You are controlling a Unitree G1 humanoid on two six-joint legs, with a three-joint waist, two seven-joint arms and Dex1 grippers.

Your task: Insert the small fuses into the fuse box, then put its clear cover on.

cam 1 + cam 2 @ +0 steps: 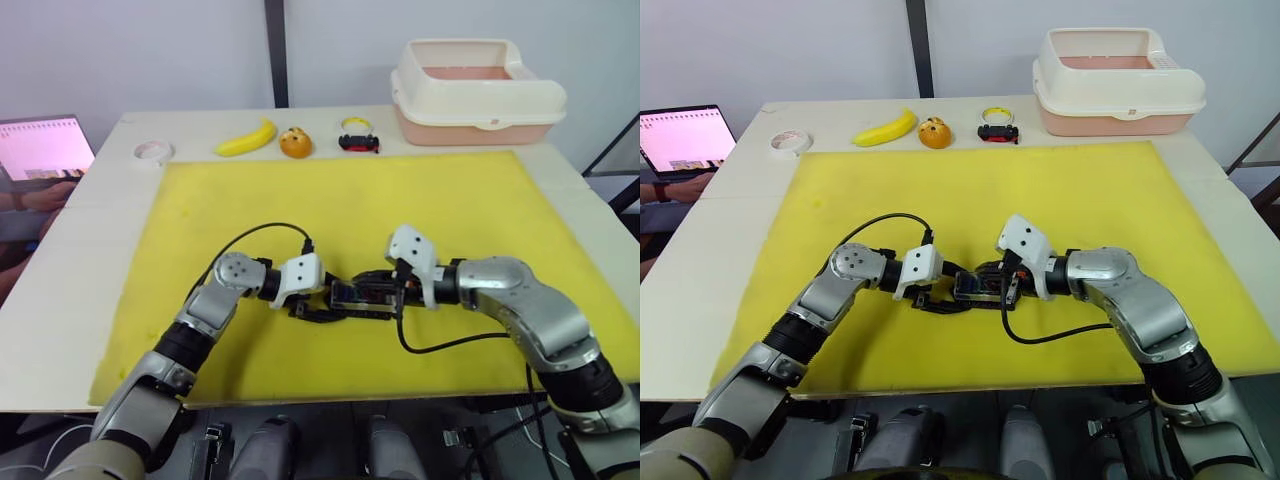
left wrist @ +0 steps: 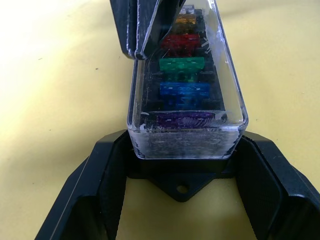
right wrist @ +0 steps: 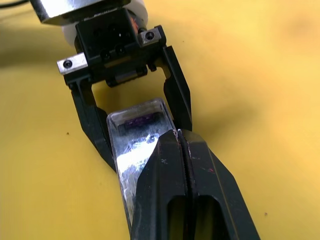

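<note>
The yellow mat [image 1: 440, 200] lies open on every side of the two pincers, so there is wide free room toward the far edge and toward both sides. In the middle the fuse box [image 1: 362, 293] with the clear cover [image 2: 187, 95] on it is closed in: the left pincer [image 2: 186, 175] stands around one end with spread fingers, and the right pincer [image 3: 182, 150], fingers together, presses on top, perhaps at the other end. Far obstacles stand in a row on the counter [image 1: 80, 240]: tape roll [image 1: 153, 151], banana [image 1: 247, 139], toy car [image 1: 359, 142] and the bin [image 1: 478, 90].

Left hand [image 2: 182, 165] spread wide; right hand [image 3: 182, 145] pinched closed, facing it.
</note>
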